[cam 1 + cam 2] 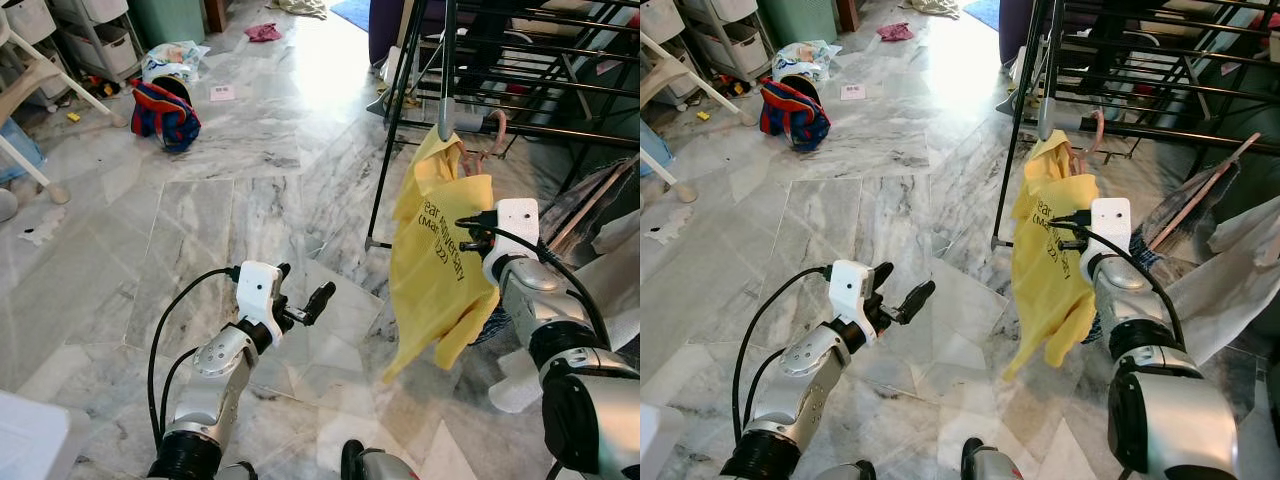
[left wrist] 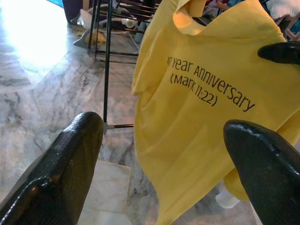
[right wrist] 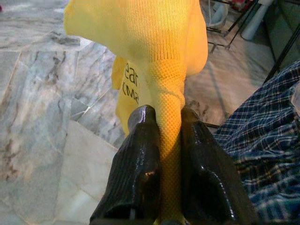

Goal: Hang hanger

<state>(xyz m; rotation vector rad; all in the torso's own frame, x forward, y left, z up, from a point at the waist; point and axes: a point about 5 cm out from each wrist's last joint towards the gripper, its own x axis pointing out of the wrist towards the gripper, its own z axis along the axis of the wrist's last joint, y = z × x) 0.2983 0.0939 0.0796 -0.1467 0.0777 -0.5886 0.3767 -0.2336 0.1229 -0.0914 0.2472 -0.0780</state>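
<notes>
A yellow T-shirt (image 1: 435, 260) with black print hangs at the front of a black drying rack (image 1: 520, 128). Its collar bunches under a grey pole (image 1: 445, 80). A pinkish hanger (image 1: 492, 135) curves out behind the collar, close to a rack bar. My right gripper (image 1: 468, 232) is level with the shirt's chest; in the right wrist view it (image 3: 166, 114) is shut on a fold of the yellow fabric (image 3: 140, 28). To the shirt's lower left, my left gripper (image 1: 303, 290) stands open above the floor, pointing at the shirt (image 2: 201, 117) without touching it.
Marble floor lies all around. A red and blue bundle (image 1: 163, 112) and white chair legs (image 1: 40, 90) are at the far left. A plaid cloth (image 3: 262, 122) and white fabric (image 1: 620, 270) hang right of the shirt. A white box corner (image 1: 30, 440) is at near left.
</notes>
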